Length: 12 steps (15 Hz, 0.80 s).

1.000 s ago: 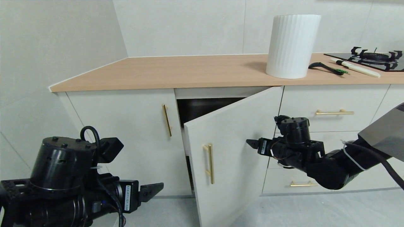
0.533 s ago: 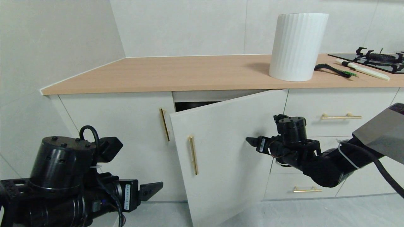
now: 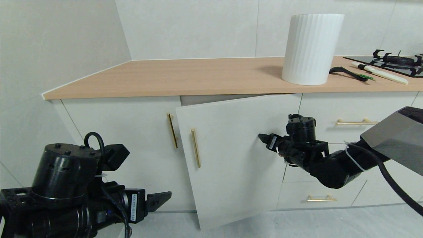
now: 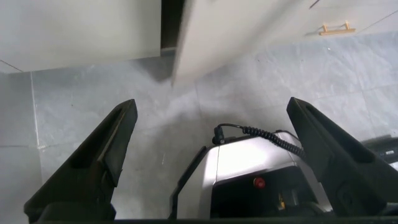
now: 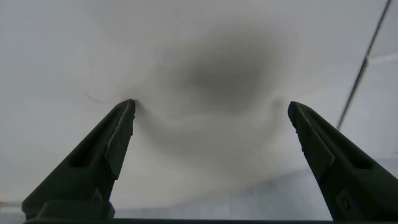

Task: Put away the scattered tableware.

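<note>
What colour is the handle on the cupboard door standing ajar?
The handle is brassy gold; the head view shows it best.

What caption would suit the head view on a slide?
Open right gripper at an almost shut cabinet door, under a counter with a white container.

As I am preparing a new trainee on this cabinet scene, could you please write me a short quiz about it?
1. True or false: the right gripper grips the gold handle of the cabinet door.
2. What stands upright on the countertop? A) a white ribbed container B) a red kettle C) a glass bottle
3. Is the left gripper open or shut?
Key: 1 false: it is at the door's plain face, jaws open, well away from the handle. 2 A. 3 open.
</note>
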Available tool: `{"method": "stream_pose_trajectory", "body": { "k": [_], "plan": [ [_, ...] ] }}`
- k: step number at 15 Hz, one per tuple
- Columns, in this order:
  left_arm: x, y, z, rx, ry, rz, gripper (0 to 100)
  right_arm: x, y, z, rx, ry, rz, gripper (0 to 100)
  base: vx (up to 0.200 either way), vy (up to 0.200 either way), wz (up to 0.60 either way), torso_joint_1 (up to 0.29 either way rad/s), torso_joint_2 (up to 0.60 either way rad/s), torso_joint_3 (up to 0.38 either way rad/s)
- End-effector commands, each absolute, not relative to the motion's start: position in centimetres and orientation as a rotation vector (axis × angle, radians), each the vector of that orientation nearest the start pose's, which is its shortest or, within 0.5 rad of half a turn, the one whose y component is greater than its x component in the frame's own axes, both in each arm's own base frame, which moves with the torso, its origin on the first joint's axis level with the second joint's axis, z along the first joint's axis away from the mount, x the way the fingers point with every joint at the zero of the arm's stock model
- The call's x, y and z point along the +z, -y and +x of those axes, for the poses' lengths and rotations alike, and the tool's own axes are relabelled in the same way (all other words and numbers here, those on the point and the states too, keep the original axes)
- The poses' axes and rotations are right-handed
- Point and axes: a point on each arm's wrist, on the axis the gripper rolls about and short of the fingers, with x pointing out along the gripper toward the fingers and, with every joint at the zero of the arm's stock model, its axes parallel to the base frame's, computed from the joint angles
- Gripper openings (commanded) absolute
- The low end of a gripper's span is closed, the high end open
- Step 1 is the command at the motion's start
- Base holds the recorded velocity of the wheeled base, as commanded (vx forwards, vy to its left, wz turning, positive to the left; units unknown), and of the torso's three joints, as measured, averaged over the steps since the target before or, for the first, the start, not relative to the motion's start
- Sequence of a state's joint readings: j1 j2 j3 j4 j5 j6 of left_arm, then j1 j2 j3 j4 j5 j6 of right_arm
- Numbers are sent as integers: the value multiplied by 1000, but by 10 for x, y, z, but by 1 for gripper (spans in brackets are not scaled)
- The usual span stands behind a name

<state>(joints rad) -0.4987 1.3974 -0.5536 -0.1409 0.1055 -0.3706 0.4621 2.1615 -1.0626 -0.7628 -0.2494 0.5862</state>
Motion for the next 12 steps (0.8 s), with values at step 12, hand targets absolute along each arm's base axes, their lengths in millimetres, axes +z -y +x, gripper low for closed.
{"method": "stream_pose_trajectory", "body": {
  "k": [12],
  "plan": [
    [147, 94, 177, -243, -741, -139, 100, 86, -166, 404, -55, -278, 487, 100, 0, 0, 0, 0, 0, 0]
  ]
}}
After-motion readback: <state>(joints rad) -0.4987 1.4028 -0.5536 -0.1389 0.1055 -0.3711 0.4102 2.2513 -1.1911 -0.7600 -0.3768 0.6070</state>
